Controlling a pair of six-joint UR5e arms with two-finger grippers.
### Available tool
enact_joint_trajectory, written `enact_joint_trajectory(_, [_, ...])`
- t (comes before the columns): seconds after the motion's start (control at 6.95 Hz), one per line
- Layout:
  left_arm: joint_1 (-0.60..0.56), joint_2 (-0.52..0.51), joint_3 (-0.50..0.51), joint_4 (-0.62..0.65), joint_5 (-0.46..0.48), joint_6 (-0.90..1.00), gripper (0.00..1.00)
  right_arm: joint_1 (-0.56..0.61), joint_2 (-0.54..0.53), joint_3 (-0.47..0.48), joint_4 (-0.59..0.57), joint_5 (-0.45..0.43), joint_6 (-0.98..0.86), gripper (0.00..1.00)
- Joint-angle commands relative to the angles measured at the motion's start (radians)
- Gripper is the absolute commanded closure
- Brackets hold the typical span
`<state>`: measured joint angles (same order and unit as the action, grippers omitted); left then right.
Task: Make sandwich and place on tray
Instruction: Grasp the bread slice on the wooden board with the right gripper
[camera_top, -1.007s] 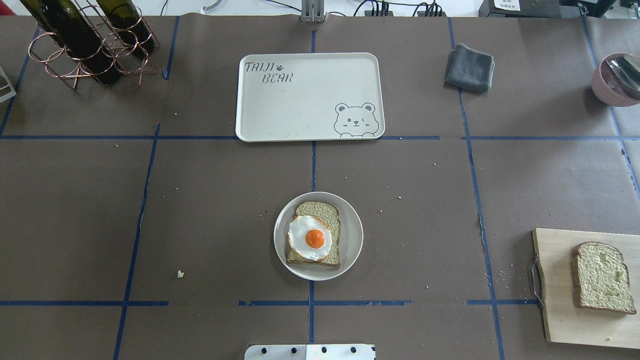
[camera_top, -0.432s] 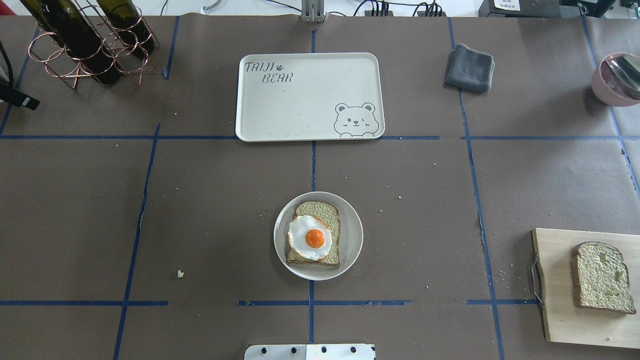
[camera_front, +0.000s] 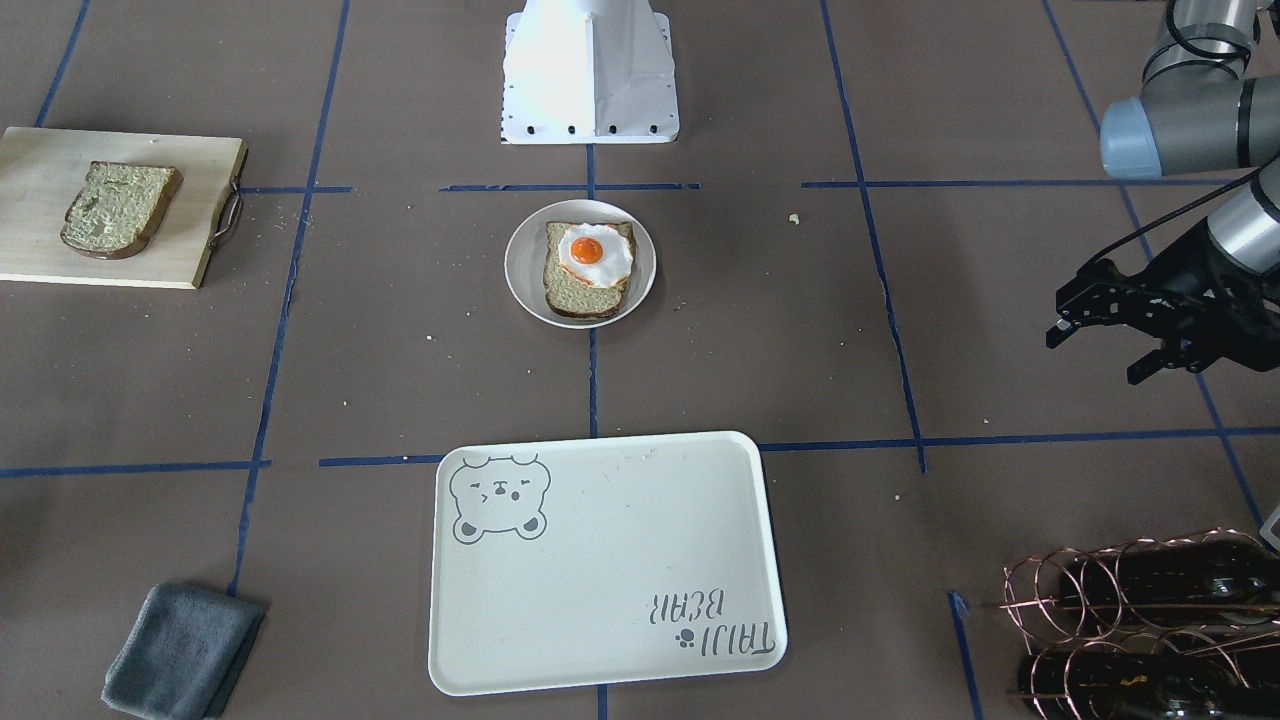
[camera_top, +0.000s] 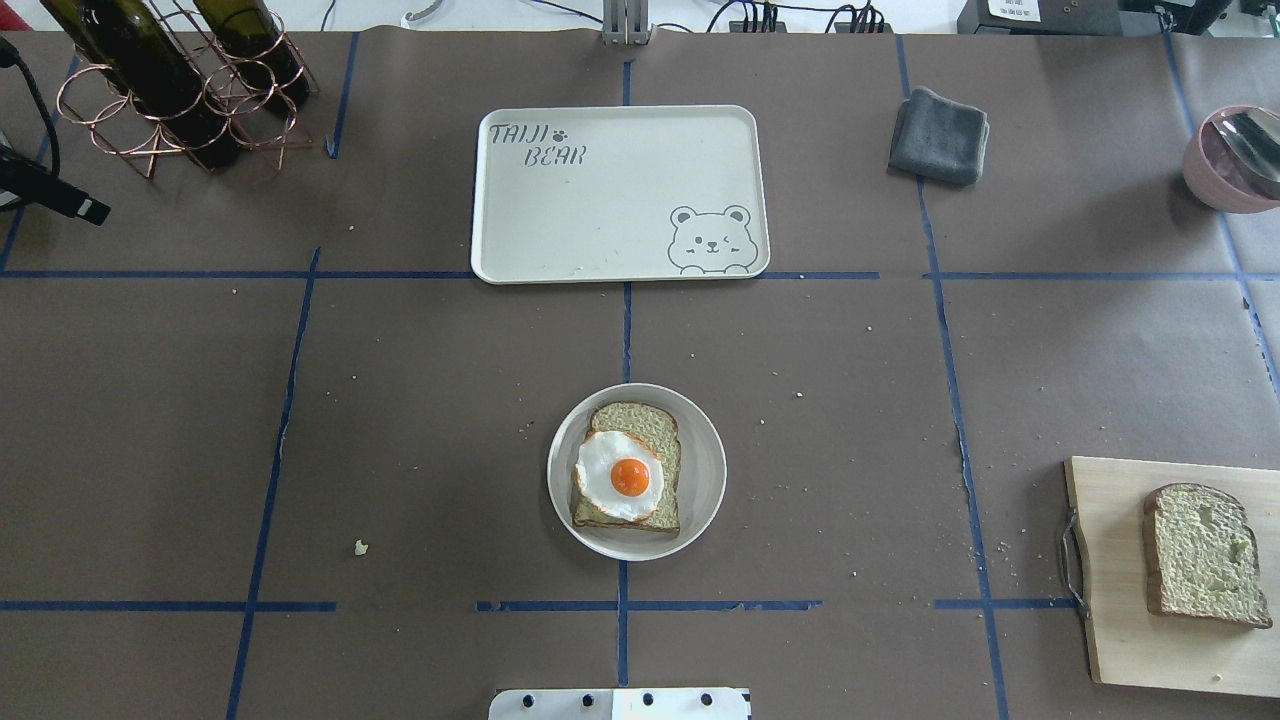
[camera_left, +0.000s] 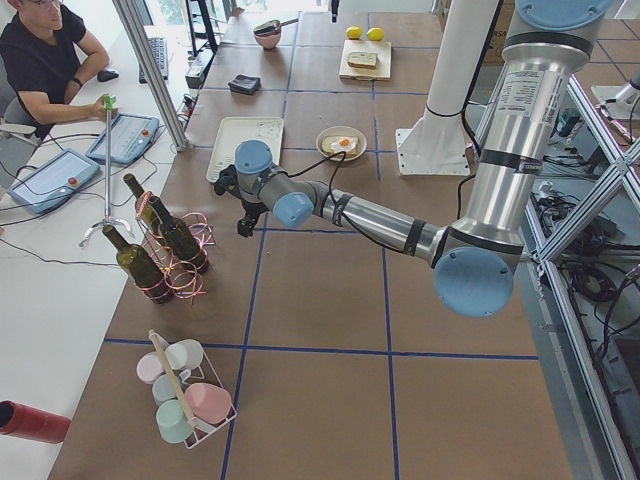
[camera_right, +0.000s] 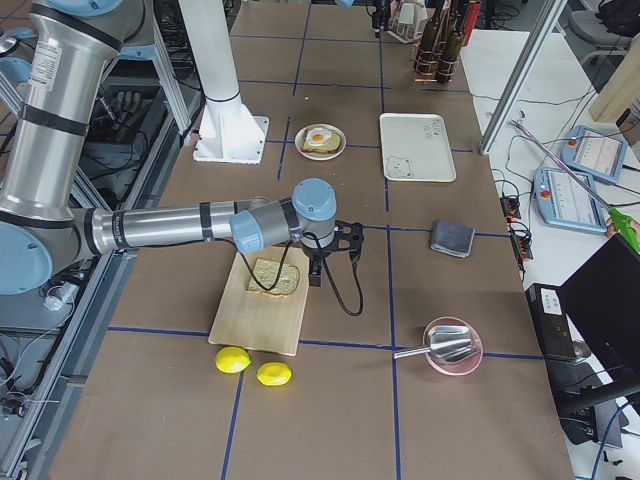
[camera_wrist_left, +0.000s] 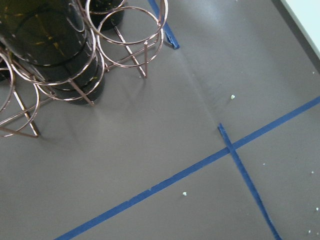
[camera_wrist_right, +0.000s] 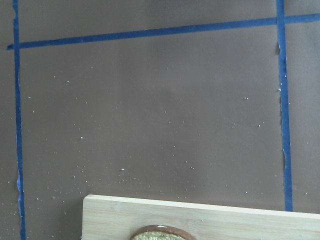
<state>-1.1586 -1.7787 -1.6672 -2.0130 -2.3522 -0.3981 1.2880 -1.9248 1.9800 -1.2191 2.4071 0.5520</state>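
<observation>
Left end effector (camera_front: 1096, 355) edged further in, overhead upper left, jaws apart; right end effector (camera_right: 335, 262): we cannot tell. Sandwich (camera_top: 625, 480) half-built on plate (camera_top: 703, 470) mid-frame, spare slice (camera_top: 1205, 555) lower right; we judge bread light, squashy: pinch crust edges

My brown worktop (camera_top: 400, 420), crossed by blue tape lines (camera_top: 290, 400), carries the cream tray (camera_top: 600, 200) far centre, a round plate (camera_top: 705, 470) near centre, a wooden cutting board (camera_top: 1110, 560) near right, a grey cloth (camera_top: 938, 136) and pink bowl (camera_top: 1205, 190) far right, and a copper bottle rack (camera_top: 150, 100) far left.
</observation>
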Motion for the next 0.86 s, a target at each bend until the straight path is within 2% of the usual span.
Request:
enact_joint_trajectory(0.0, [0.055,-0.016,-0.012,-0.059,0.001,-0.153,0.00,-0.166,-0.126,-0.006,0.319,-0.089,0.265,0.01])
enact_joint_trajectory(0.29, [0.074,-0.025,-0.016,-0.079,0.001,-0.205,0.00,-0.280,-0.212,-0.045,0.526,-0.165,0.376,0.02])
enact_joint_trajectory(0.43, [0.083,-0.030,-0.016,-0.081,0.001,-0.223,0.00,-0.339,-0.218,-0.122,0.649,-0.199,0.429,0.02])
enact_joint_trajectory(0.58, [0.094,-0.037,-0.016,-0.081,0.002,-0.235,0.00,-0.437,-0.218,-0.163,0.724,-0.291,0.497,0.03])
enact_joint_trajectory(0.72, [0.096,-0.041,-0.014,-0.084,0.002,-0.238,0.00,-0.503,-0.218,-0.197,0.795,-0.321,0.570,0.04])
